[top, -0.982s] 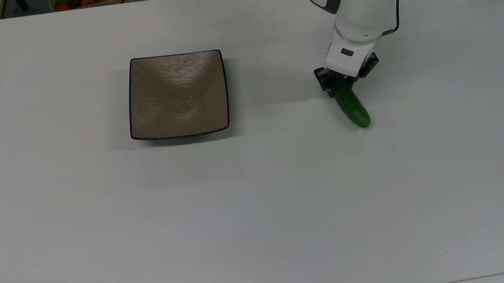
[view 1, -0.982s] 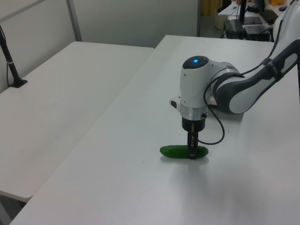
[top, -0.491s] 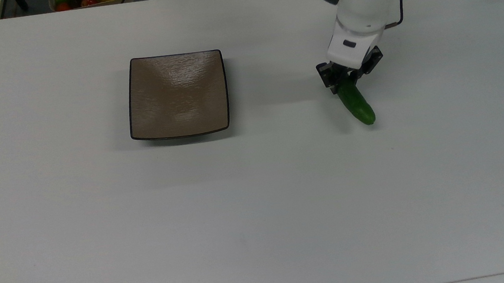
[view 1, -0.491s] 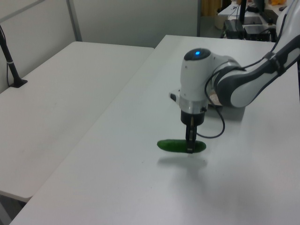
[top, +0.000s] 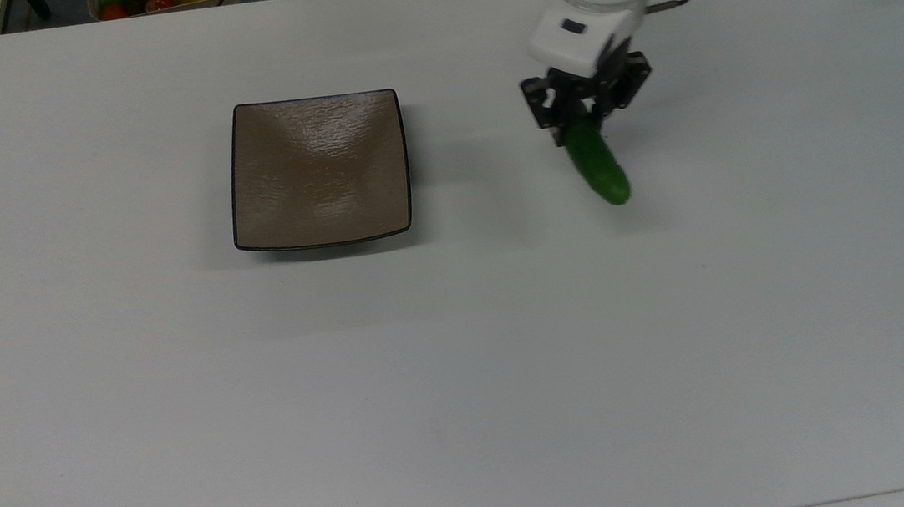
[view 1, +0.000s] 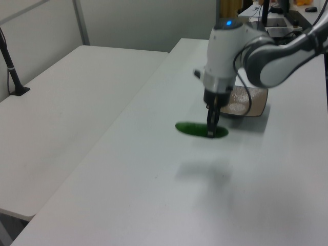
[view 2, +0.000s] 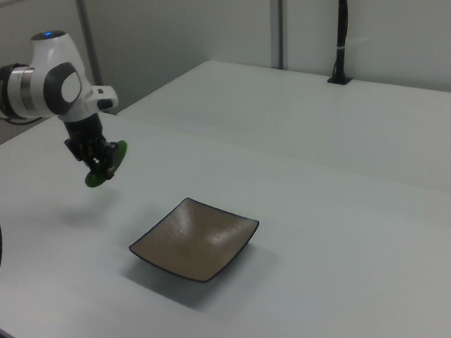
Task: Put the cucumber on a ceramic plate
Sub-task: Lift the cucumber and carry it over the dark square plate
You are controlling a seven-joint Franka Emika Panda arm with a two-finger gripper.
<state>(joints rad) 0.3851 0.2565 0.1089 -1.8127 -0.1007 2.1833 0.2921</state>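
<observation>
**Cucumber lifted and carried toward plate**

Since one second ago the gripper (top: 577, 116) and cucumber (top: 597, 161) have risen off the table (top: 464, 370) and shifted toward the top view's left, nearer the plate (top: 318, 169); the plate has not moved.

Item 1, gripper: upper right of centre in the top view, pointing down, fingers clamped around the cucumber between its ends. Centre of the left view (view 1: 211, 123); left side of the right view (view 2: 98, 163).

Item 2, cucumber: dark green, held roughly level in the air. In the left view (view 1: 201, 129) it hangs clear of the table, with its shadow lower in the frame. In the top view its visible end points to the lower right. In the right view (view 2: 109, 164) it shows slanted, above the table.

Item 3, plate: square, brown, dark rim, flat on the table, nothing on it. Left of centre in the top view, well apart from the cucumber. Lower centre in the right view (view 2: 194, 239); partly behind the arm in the left view (view 1: 251, 105).
</observation>
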